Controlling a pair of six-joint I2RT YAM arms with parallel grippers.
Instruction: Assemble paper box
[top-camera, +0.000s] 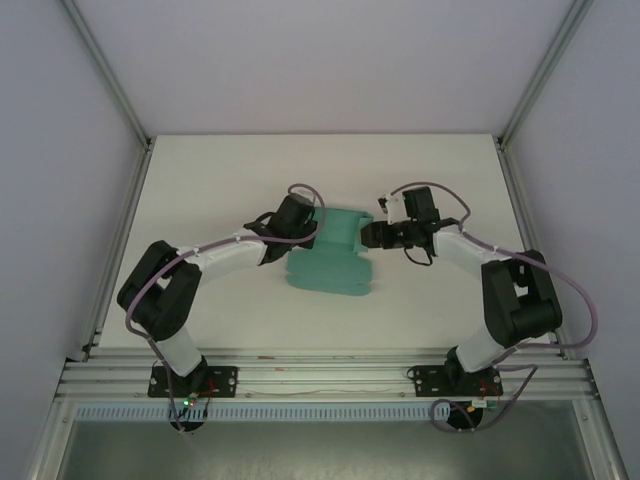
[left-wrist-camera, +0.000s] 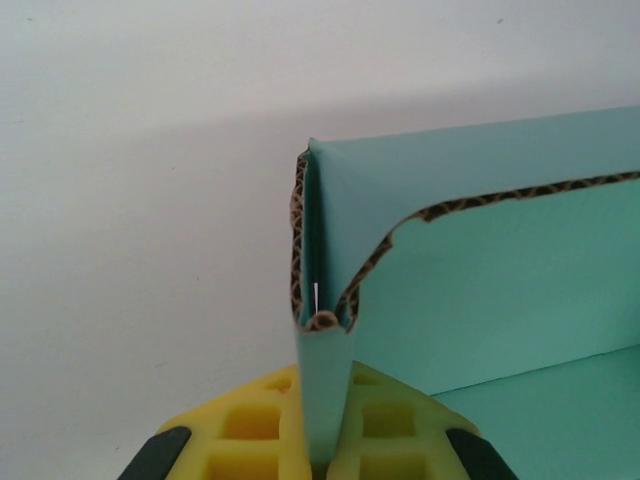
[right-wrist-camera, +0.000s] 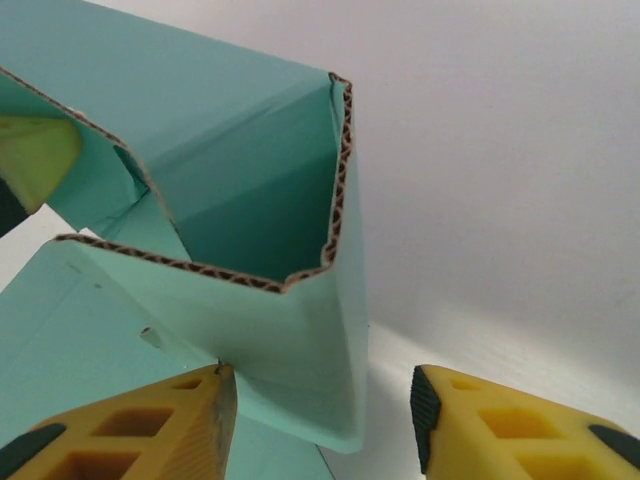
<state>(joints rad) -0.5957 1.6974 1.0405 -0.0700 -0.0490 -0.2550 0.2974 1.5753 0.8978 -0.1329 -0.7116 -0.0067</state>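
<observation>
The paper box (top-camera: 335, 255) lay mid-tabletop (top-camera: 220, 190) between the two arms, half-formed: its far walls were raised and a flat flap spread toward the bases. The left hand (top-camera: 308, 232) was closed tight on a doubled upright wall at the box's left corner; in the left wrist view its yellow fingers (left-wrist-camera: 385, 425) pinched that card, and the frame edge cut off the box's right side. The right hand (top-camera: 368, 236) stood partly open, straddling the opposite corner. One finger (right-wrist-camera: 150, 425) seemed to touch the card while the other stood clear. From above, both hands' fingertips were hard to make out.
</observation>
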